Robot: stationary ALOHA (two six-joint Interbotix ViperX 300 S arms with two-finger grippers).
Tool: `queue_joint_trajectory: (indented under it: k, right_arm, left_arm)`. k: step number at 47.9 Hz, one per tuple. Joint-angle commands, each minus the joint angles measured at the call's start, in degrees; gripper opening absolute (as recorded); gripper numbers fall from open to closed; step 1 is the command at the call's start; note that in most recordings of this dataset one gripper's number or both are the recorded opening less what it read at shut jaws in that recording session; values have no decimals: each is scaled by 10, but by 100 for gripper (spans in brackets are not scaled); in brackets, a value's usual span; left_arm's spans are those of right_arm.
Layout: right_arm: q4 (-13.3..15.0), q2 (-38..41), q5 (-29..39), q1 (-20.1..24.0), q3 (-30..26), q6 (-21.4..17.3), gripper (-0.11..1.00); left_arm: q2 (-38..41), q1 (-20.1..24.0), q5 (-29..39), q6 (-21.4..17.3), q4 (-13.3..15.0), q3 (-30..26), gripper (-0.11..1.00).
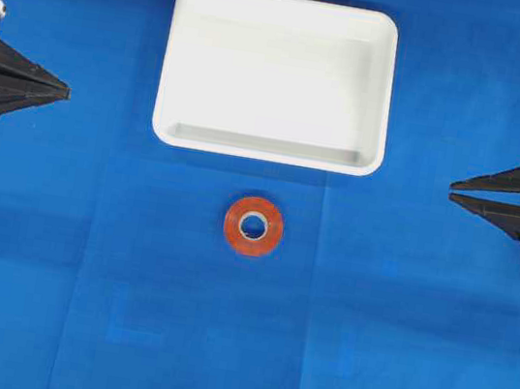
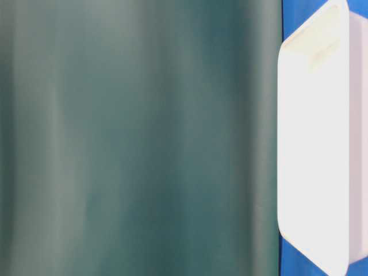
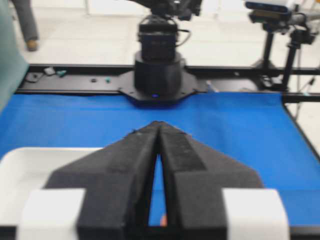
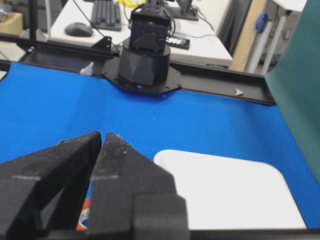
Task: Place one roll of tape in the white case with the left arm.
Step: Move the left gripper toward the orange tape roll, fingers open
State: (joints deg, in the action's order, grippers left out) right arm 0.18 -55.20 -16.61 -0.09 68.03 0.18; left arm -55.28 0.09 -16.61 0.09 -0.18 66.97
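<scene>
A blue cloth covers the surface, and on it the tape lies flat just below the case's near rim, apart from it and about midway between the two arms, well clear of the left fingers at the left edge and the right fingers at the right edge. The tape is a small orange-red ring with a pale core, its hole facing straight up, so it has no long axis. The left fingers are clenched, tips pressed together on nothing, and the right fingers are slightly open on nothing, each pointing inward across the cloth; the case's long axis runs left to right.
</scene>
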Motion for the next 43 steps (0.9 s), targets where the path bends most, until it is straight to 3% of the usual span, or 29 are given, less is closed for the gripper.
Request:
queue_joint_trajectory:
  k: [1,8,14,20,32,36,43]
  right_arm:
    - [0,7,1,-1,-16,5,0]
    - [1,28,19,-1,-22,5,-9]
    - [1,34,18,-1,-25,5,-11]
    - [1,37,18,-1,-24,5,-11]
    - [1,43,16,-1,-25,5,-11]
    - [1,43,15,-1,-24,5,-11]
    - [1,43,16,-1,-24,5,-11]
  left_arm:
    - [4,-7,14,9,-14,-8,0]
    - [14,-27,11,10,-15,-10,0]
    - [39,-65,-25,10,-15,-12,0]
    - [91,-90,-67,6,-17,-21,0]
    - [221,-95,-98,10,-16,-69,1]
    - [267,-98,-96,9,-17,-97,13]
    - [337,-106,-75,6,-17,-143,55]
